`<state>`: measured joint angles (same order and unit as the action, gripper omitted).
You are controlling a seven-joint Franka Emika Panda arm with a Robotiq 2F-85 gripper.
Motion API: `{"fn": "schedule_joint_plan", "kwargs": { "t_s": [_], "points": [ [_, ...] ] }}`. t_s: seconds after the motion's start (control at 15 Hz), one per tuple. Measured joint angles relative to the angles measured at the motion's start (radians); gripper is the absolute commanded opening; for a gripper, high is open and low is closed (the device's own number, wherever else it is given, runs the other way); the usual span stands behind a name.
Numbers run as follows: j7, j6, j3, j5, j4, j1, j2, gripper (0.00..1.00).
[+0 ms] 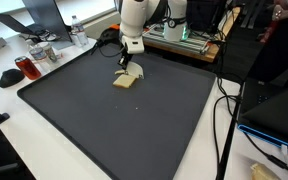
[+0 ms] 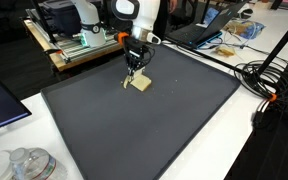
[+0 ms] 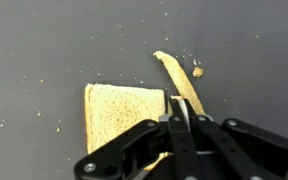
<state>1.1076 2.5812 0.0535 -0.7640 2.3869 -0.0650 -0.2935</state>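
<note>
Wrist view puts me right over the gripper (image 3: pixel 181 112), and its two fingers (image 3: pixel 174 128) are closed on something thin, with a small gap between them. They come down at one edge of the bread (image 3: pixel 124 115), a pale square slice lying flat. I cannot tell what is pinched between the tips. Running away from the fingertips is the crust (image 3: pixel 178 78), a thin curved strip lying on the surface alongside that same edge of the slice. A larger crumb (image 3: pixel 197 71) sits just beside the strip's far end, and finer specks are scattered about on all sides. In both exterior views the gripper (image 1: pixel 130 68) (image 2: pixel 134 72) points down at a slant and its tips meet the bread (image 1: pixel 127 81) (image 2: pixel 139 83) beneath it. The slice looks small and tan against the dark ground. Everything rests on the mat (image 1: pixel 114 125) (image 2: pixel 144 135), a big dark grey sheet that spreads out widely from the gripper, which stands nearer the mat's far edge than the near one. The white arm (image 1: pixel 134 18) (image 2: pixel 136 12) rises above the gripper. Well apart from it, past the mat's edge, black cables (image 1: pixel 224 110) (image 2: pixel 269 80) trail across the white table. A clear bottle (image 1: pixel 77 35) stands off beyond one corner of the mat in an exterior view.
</note>
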Motion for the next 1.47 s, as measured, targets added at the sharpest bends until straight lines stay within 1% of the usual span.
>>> {"fn": "schedule_joint_plan", "kwargs": {
  "t_s": [0.2, 0.4, 0.53, 0.67, 0.93, 1.07, 1.27, 1.4, 1.47],
  "points": [
    [0.057, -0.058, 0.014, 0.072, -0.001, 0.005, 0.028, 0.01],
    [0.088, -0.078, 0.019, 0.171, -0.001, 0.005, 0.078, 0.01],
    [0.097, -0.101, 0.019, 0.258, -0.001, 0.006, 0.126, 0.01],
    [0.083, -0.147, 0.019, 0.325, 0.002, 0.012, 0.181, 0.01],
    [-0.030, -0.258, 0.019, 0.445, 0.027, 0.037, 0.305, 0.01],
    [-0.095, -0.280, 0.019, 0.516, 0.050, 0.058, 0.369, 0.01],
    [-0.254, -0.279, 0.024, 0.559, 0.084, 0.100, 0.455, 0.01],
    [-0.389, -0.265, 0.038, 0.556, 0.102, 0.126, 0.497, 0.01],
    [-0.466, -0.258, 0.056, 0.549, 0.109, 0.130, 0.512, 0.01]
  ]
}}
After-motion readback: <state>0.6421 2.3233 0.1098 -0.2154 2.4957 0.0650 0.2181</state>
